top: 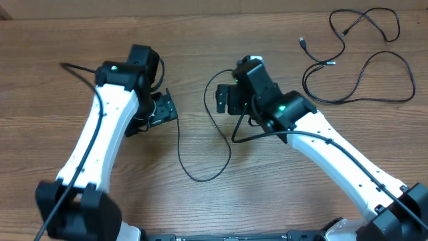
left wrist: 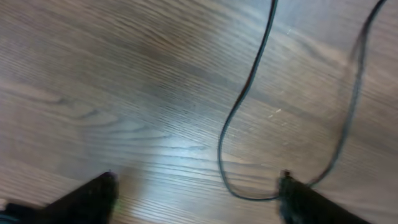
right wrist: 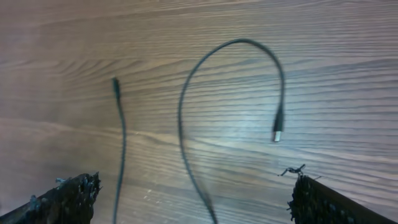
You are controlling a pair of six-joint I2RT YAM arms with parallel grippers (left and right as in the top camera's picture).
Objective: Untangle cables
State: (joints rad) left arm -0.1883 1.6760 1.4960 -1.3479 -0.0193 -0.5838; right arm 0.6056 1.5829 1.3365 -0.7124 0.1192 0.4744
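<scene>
Closest to the overhead lens, along the bottom edge, stand the dark bases of the two white arms, which reach up toward the middle of the frame over the wooden tabletop (top: pixel 281 201). Left of centre, the left arm (top: pixel 100 134) ends in the left claw (top: pixel 164 108), whose fingers are spread wide with nothing pinched between them; in the left wrist view that claw (left wrist: pixel 198 190) shows one dark finger (left wrist: pixel 93 199) at the lower left and another at the lower right. A thin black cable (left wrist: pixel 249 81) drops from the top edge, curves round low in the frame and runs up to the lower-right finger, though I cannot tell whether it touches it. From overhead this cable (top: pixel 178 144) forms a long loose loop in the centre of the frame, between the two claws. Right of it, the right claw (top: pixel 224 99) is also spread and empty; in the right wrist view the claw (right wrist: pixel 193 190) frames a curved strand ending in a silver-tipped plug (right wrist: pixel 277 134) and a second strand (right wrist: pixel 121 137) toward the left. The right arm (top: pixel 341 154) slants to the lower right. At the upper right lie more loose cables (top: pixel 374 102), well apart from both claws
</scene>
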